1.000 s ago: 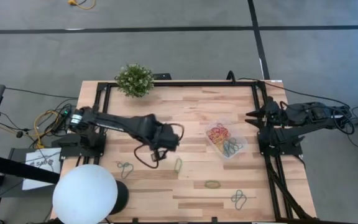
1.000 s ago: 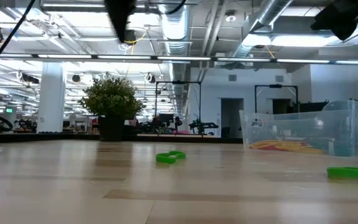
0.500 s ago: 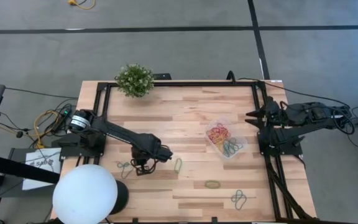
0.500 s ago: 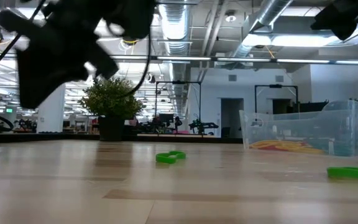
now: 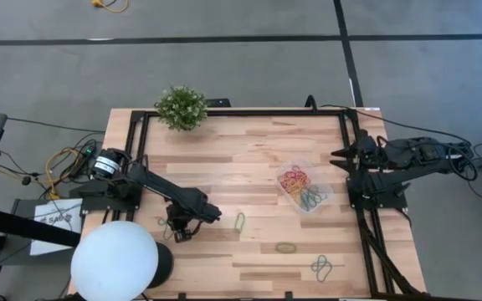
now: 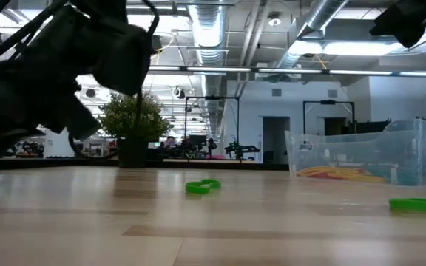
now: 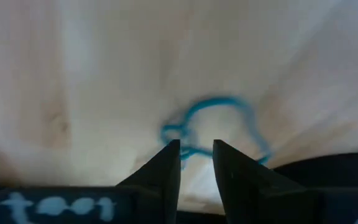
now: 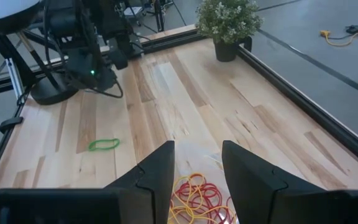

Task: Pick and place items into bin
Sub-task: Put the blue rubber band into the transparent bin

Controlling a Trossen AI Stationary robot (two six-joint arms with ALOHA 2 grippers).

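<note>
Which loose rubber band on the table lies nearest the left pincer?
The blue band just ahead of the left pincer, near the table's left side. The green bands and the rest lie farther right.

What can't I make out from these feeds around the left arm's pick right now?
- High view: the left gripper covers the band under it, so contact cannot be told.
- Left wrist view: the blue rubber band is blurred, and its near part lies behind the jaws.
- Low view: the left arm fills the picture's left, blurred, and hides the table behind it.
- High view: single bands inside the clear bin are too tangled to tell apart.
</note>
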